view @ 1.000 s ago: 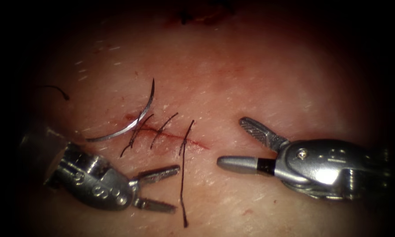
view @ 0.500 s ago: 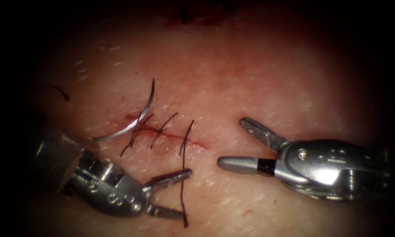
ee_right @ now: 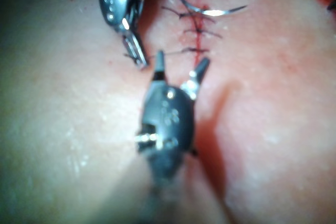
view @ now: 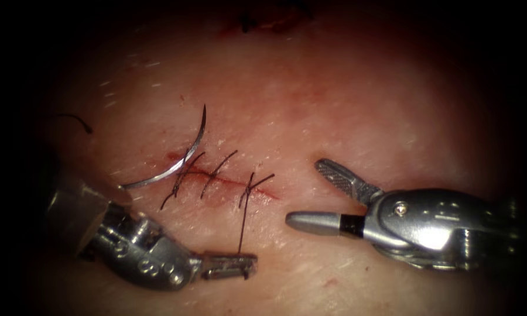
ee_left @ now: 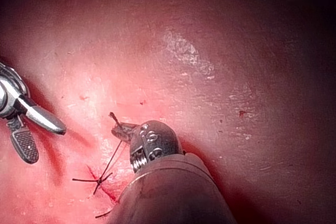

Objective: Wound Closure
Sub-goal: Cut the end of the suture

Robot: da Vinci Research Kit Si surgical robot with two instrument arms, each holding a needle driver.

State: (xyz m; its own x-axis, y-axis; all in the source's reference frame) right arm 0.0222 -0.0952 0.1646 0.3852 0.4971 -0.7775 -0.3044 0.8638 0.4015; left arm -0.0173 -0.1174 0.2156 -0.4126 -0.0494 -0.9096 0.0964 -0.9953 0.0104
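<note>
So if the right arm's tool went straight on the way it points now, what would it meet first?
Probably the thread, stretched from the stitch at the cut down to the left tool, which is shut on it. The right tool, open and empty, points left at it; its height above the tissue is unclear.

Black surround rings the endoscope view; light falls brightest at centre and fades toward dark edges.

A surgical training bench: a slab of pale pink pork tissue [view: 334,105], its short red stitched cut [view: 228,182] left of centre, under two steel wristed tools
</note>
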